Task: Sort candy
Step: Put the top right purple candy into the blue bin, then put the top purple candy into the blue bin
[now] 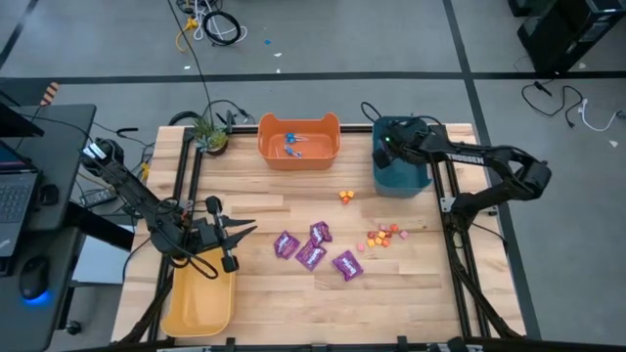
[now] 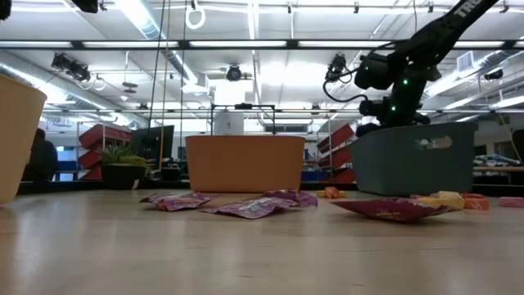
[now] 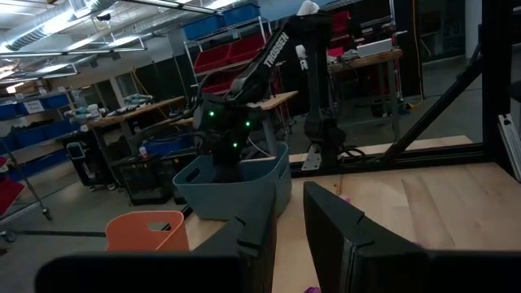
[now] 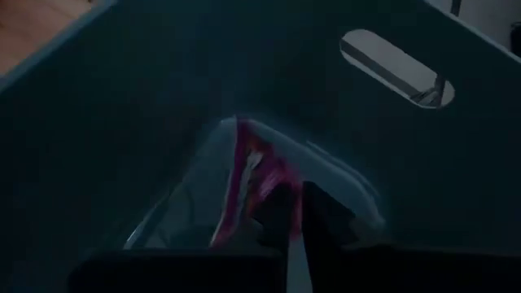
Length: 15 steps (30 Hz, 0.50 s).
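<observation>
My right gripper (image 1: 388, 149) reaches down into the teal bin (image 1: 416, 181) at the far right and is shut on a shiny purple packet (image 4: 248, 175). Several purple packets (image 1: 313, 249) lie flat on the table's middle. Small orange and pink pieces (image 1: 381, 237) lie to their right, and three more pieces (image 1: 345, 196) lie nearer the bins. Blue-wrapped lollipops (image 1: 293, 145) lie in the orange bin (image 1: 298, 156). My left gripper (image 1: 249, 231) waits level above the table beside the yellow bin (image 1: 201, 303), its fingers (image 3: 326, 228) a little apart with nothing between them. My right gripper pinches the purple packet by its near edge (image 4: 281, 203) between its two fingers. The fingers slant down from above into the teal bin. The packet sticks out ahead of the fingertips toward the bin's floor; whether it rests there I cannot tell.
The three bins stand apart: orange at the far middle, teal at the far right, yellow at the near left. A potted plant (image 1: 208, 135) stands at the far left corner. Black frame rails (image 1: 186, 186) run along both table sides.
</observation>
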### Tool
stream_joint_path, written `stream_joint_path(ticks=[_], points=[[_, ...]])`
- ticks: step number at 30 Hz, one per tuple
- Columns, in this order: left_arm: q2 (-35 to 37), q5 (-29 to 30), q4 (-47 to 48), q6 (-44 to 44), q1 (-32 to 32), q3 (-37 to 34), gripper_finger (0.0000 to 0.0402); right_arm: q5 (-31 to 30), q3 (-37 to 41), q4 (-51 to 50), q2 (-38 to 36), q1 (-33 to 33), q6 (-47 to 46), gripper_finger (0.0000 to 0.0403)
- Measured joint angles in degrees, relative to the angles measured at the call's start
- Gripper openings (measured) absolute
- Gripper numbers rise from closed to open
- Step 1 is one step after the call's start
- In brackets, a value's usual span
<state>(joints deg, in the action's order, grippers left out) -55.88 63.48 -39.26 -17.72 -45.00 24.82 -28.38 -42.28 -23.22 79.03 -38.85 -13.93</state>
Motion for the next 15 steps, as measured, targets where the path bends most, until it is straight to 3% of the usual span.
stream_joint_path(ticks=[8, 15], points=[[0.0, 0.0, 0.0, 0.0, 0.0, 0.0, 0.0067, 0.0, 0.0, 0.7, 0.5, 0.0, -0.5, 0.0068], [0.0, 0.0, 0.0, 0.0, 0.0, 0.0, 0.0067, 0.0, 0.0, 0.7, 0.5, 0.0, 0.9, 0.0080]])
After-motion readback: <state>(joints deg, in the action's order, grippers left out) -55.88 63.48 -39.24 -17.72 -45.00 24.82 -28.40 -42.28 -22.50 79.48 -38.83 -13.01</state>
